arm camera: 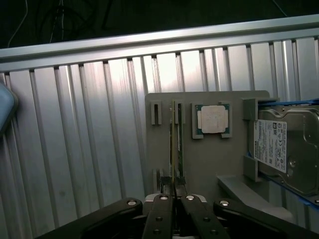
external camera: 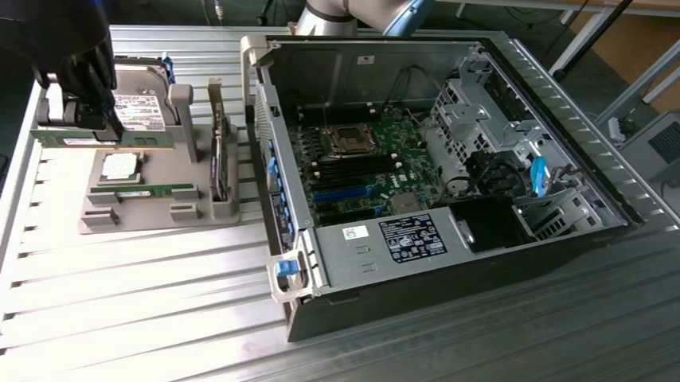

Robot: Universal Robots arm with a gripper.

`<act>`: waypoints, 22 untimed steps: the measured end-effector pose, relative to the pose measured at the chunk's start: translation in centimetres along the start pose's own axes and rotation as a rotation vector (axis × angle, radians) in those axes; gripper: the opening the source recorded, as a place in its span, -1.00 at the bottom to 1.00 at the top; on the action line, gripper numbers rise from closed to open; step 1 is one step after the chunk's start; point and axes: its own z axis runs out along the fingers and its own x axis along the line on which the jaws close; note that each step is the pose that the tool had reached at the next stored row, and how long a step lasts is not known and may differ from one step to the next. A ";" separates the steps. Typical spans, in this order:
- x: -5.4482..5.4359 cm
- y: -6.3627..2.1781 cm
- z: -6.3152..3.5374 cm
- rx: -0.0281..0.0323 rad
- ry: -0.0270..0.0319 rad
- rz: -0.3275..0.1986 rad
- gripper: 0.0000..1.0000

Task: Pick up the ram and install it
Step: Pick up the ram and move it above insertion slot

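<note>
Since the gripper (arm camera: 173,191) has its fingers pinched narrow on the thin top edge of the ram (arm camera: 173,144), the hold rests on very little board. The job in hand, as I judge it, is a clean carry without twist. From the wrist, the ram runs edge-on straight out from the fingers, which suggests it sits square in the grip; any tilt here would likely spoil the fit.

From outside, it hangs about level in the gripper above the grey fixture (external camera: 159,219), in front of the drive (external camera: 138,94) and apart from the posts. Below it on the fixture lie the CPU (external camera: 120,165) and what looks like a second stick (external camera: 143,192); it is best to ride high enough to miss both.

Farther off, toward the exterior view's right, the case (external camera: 361,255) lies open with the board's slots (external camera: 342,171) facing up. Go slowly, hold the ram upright and in line with those slots, and mind the case wall between.
</note>
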 end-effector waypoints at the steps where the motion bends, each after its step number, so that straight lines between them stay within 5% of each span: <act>1: 0.0 0.00 -0.01 0.0000 0.0000 0.000 -0.78; 22: 0.0 0.00 -0.51 0.0001 0.0004 0.000 -0.78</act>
